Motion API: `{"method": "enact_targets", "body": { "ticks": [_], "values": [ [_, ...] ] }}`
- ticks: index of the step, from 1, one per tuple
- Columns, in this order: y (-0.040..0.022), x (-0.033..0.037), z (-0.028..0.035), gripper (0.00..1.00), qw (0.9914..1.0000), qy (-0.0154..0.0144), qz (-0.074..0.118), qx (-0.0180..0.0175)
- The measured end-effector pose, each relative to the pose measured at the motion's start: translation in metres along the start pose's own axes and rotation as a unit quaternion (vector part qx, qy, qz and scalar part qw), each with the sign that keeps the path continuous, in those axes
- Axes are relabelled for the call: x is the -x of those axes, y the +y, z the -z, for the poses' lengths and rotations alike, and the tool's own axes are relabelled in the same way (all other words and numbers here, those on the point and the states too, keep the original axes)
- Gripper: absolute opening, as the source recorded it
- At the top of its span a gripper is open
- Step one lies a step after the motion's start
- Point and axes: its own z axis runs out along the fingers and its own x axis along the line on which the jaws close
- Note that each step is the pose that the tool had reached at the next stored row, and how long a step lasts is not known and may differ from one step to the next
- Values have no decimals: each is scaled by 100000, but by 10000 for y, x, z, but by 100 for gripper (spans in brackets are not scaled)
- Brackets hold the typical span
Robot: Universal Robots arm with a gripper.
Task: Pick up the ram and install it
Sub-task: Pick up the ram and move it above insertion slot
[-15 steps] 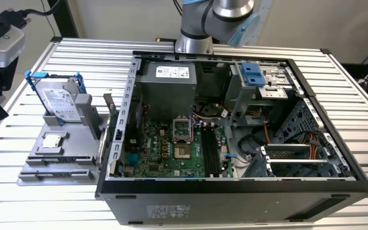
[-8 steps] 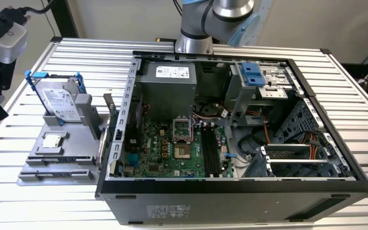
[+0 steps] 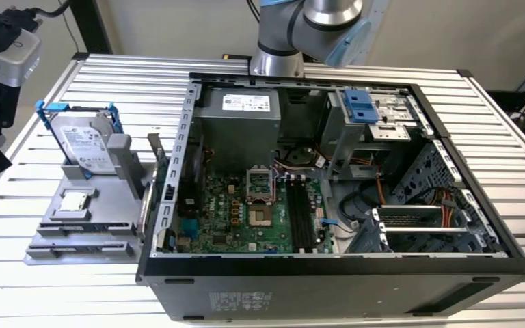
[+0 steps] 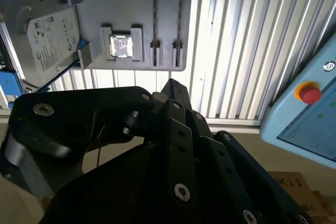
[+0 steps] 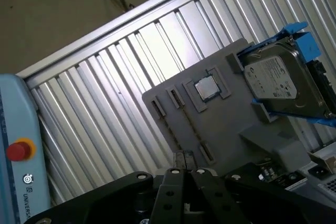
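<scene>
The gripper [image 5: 184, 157] hangs high over the bench [image 5: 105, 108]. Its dark fingers are pressed together tip to tip with nothing between them.

Below the tips lies a grey fixture plate [image 5: 220, 124]. A small square processor chip [image 5: 208, 88] sits in a recess of the plate. A silver hard drive [image 5: 278, 80] in a blue bracket leans at the plate's far end.

I cannot tell where the ram is. The plate's two narrow slots [image 4: 168, 19] show as thin lines, and the long sockets [image 3: 301, 212] on the motherboard are too dark to judge.

The bench is ribbed aluminium. The plate lies toward its edge at the exterior view's left, and an open computer case [image 3: 335, 266] stands mid-bench just beside it. The arm [image 3: 308, 27] rises at the back edge behind the case. Past the bench edge are a pale blue pendant [image 5: 16, 150] with a red button and a dull brown floor [image 5: 63, 9].
</scene>
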Motion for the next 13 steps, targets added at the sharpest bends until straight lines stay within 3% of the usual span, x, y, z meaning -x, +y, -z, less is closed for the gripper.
{"method": "enact_targets", "body": {
  "ticks": [5,13],
  "values": [
    [0,0,0,0,99998,29,570,9],
    [0,0,0,0,99903,365,4380,-9]
  ]
}}
